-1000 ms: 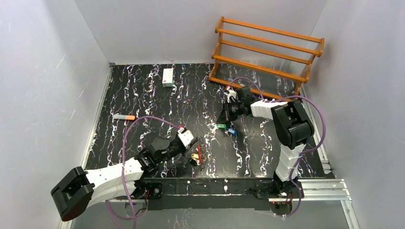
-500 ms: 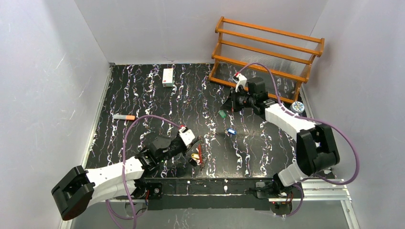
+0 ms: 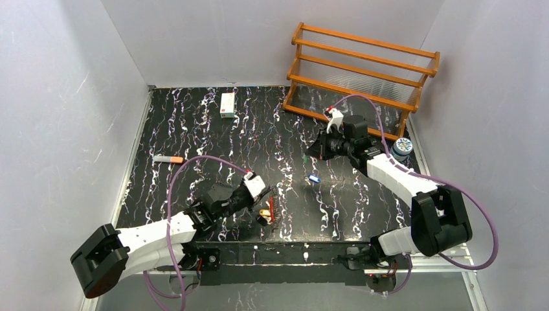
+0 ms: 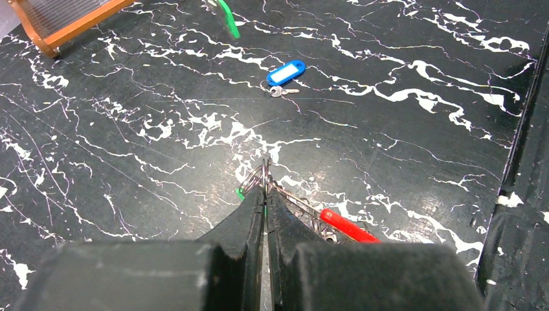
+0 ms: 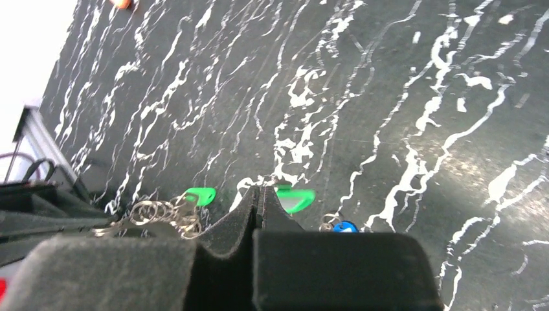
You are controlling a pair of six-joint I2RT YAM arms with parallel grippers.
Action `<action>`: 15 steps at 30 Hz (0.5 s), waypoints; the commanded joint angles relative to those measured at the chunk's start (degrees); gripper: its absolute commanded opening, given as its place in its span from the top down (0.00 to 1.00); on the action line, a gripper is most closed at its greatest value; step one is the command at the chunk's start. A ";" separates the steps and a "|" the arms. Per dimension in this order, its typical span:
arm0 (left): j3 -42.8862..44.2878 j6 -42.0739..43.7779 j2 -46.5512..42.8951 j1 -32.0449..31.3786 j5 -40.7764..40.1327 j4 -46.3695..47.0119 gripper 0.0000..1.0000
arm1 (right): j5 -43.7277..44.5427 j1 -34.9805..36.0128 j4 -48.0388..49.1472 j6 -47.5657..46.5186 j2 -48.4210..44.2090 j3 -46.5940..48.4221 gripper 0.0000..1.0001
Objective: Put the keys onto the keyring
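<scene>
My left gripper (image 3: pixel 260 206) lies low near the table's front edge, shut on the thin wire of the keyring (image 4: pixel 266 173). The keyring's red segment (image 4: pixel 348 227) and its small metal rings (image 5: pixel 160 212) trail to the right of the jaws. My right gripper (image 3: pixel 311 155) hovers over mid-table, shut, with the green key (image 3: pixel 305 157) hanging from its tips. The green key's tag (image 5: pixel 295 198) shows just right of them, and it dangles at the top of the left wrist view (image 4: pixel 226 17). The blue key (image 4: pixel 285 72) lies flat on the black table (image 3: pixel 194 129) between both grippers.
A wooden rack (image 3: pixel 362 71) stands at the back right, close behind the right arm. A small white box (image 3: pixel 227 103) sits at the back and an orange-tipped marker (image 3: pixel 168 159) at the left. A round blue-white object (image 3: pixel 403 146) sits by the right wall.
The right arm has lifted the green key off the table beside the blue key and swung back and right. The blue key and the left gripper stayed put.
</scene>
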 commanded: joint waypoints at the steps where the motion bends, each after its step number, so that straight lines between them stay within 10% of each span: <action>1: 1.61 0.78 -0.36 -0.13 1.23 0.37 1.00 | -12.59 -0.24 -1.18 -6.11 0.58 2.92 0.99; 15: 2.04 1.49 0.50 -0.16 2.86 0.38 1.00 | -15.76 12.13 1.40 -11.82 5.23 3.91 0.99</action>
